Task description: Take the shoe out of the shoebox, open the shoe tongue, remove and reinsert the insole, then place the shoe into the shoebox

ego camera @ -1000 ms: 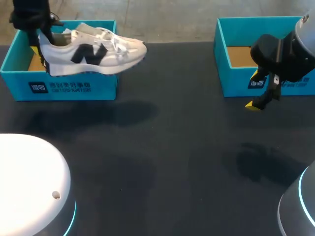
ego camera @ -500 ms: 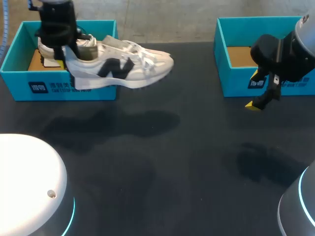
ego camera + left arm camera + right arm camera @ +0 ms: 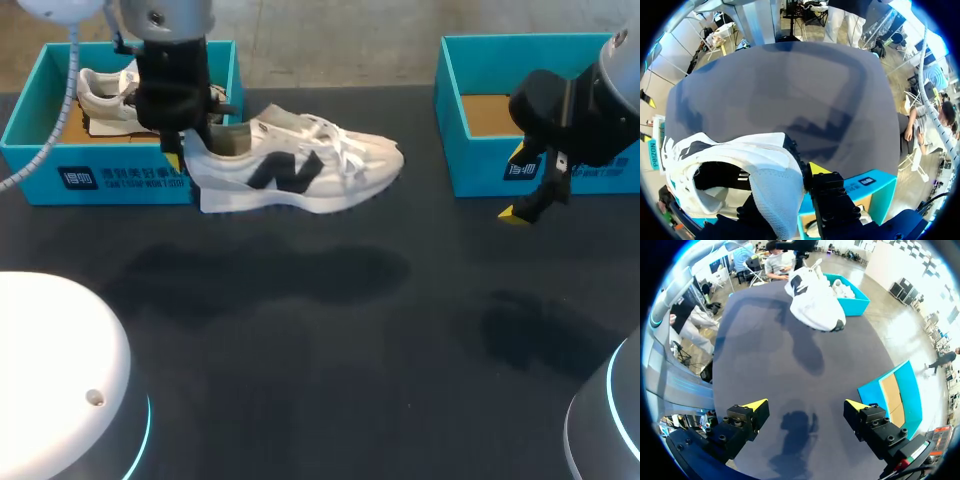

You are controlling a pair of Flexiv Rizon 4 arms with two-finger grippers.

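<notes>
Though obscured from above, left pincer [image 3: 790, 186] clamps shoe [image 3: 735, 162].

Heel of shoe [image 3: 300, 170] sits between left gripper [image 3: 185, 150] jaws, over the table [image 3: 330, 350]. Shoebox [image 3: 120, 180] holding second shoe [image 3: 100, 95] is just behind them. From right gripper [image 3: 806, 403] jaws: shoe well ahead, other box [image 3: 890, 390] just beside.

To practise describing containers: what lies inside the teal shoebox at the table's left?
A second white shoe lies on the brown floor of the shoebox. The left arm covers the box's right part, so that is hidden.
</notes>
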